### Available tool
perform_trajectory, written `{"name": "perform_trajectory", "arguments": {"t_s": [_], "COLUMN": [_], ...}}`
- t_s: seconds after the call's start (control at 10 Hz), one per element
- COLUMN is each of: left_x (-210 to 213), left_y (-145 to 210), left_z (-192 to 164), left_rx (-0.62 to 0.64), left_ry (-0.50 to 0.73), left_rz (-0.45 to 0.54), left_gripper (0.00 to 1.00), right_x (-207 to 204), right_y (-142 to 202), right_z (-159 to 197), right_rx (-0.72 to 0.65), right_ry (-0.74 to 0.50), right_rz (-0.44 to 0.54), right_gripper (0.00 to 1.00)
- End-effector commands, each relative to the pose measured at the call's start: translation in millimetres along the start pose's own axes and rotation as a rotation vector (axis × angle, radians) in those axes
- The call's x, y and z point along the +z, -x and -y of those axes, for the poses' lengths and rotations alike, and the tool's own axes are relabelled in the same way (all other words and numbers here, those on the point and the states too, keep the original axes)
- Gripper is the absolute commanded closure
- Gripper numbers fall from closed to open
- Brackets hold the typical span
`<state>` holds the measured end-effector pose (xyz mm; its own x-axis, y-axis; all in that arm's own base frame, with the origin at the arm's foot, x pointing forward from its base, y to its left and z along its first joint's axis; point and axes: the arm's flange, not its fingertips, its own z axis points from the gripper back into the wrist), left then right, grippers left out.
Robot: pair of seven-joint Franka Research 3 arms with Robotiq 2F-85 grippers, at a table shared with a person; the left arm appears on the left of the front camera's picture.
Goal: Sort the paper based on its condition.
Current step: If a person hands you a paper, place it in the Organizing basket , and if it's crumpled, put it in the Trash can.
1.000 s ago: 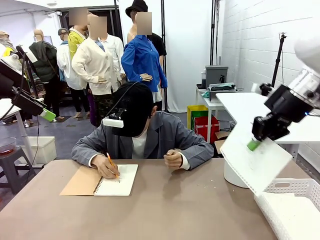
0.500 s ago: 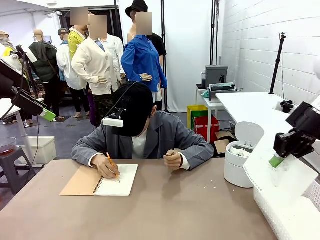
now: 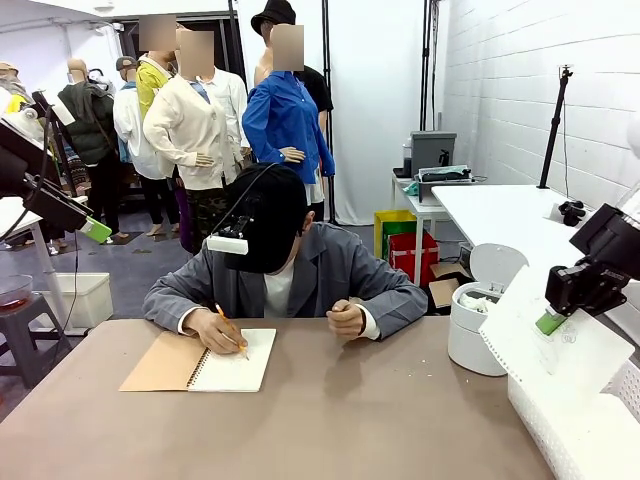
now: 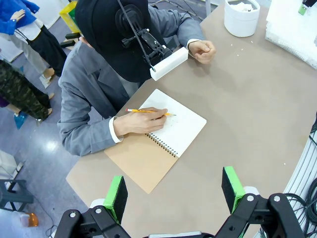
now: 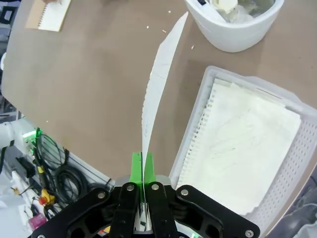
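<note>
right end effector: you've got it pinching a flat paper sheet over the basket
left end effector: yours hangs spread wide

Paper, plastic and a matt surface
At 3 o'clock the sheet is thin, smooth white paper; the basket is white lattice plastic; the surface is matt brown; the notebook cover is tan card.
</note>
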<state>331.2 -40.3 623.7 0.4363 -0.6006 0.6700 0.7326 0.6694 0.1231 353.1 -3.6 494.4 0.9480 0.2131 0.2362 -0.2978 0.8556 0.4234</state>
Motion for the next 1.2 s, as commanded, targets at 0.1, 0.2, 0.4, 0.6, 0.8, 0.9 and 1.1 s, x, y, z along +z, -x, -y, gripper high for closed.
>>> {"name": "perform_trajectory", "arguments": {"t_s": [0.1,0.2,0.4,0.6,0.8,0.9,1.1], "left_x": [0.4,0.4,0.4,0.4,0.4,0.4,0.4], "left_y": [0.2,0.2,0.2,0.2,0.2,0.2,0.2], "left_z": [-1.8,-1.8,-1.8,-1.8,-1.8,-1.8,-1.8], "left_rx": [0.002,0.002,0.002,0.002,0.002,0.002,0.002], "left_ry": [-0.003,-0.003,-0.003,-0.003,-0.003,-0.003,-0.003], "left_rz": [0.006,0.006,0.006,0.006,0.006,0.006,0.006], "left_gripper": [0.0,0.0,0.0,0.0,0.0,0.0,0.0], "right_x": [-13.8,-20.1,-23.5,-28.8,-30.0,-31.5,-38.8], "right_y": [-2.0,8.4,22.1,39.9,64.5,74.2,88.6], "right_z": [26.7,33.8,43.8,51.5,61.6,69.8,82.2], "right_rx": [-0.034,-0.052,-0.078,-0.115,-0.142,-0.163,-0.194], "right_ry": [-0.021,-0.03,-0.023,-0.017,-0.017,-0.008,-0.021], "right_rz": [-0.014,-0.016,-0.021,-0.028,-0.024,-0.025,-0.054], "right_gripper": [1.0,1.0,1.0,1.0,1.0,1.0,1.0]}}
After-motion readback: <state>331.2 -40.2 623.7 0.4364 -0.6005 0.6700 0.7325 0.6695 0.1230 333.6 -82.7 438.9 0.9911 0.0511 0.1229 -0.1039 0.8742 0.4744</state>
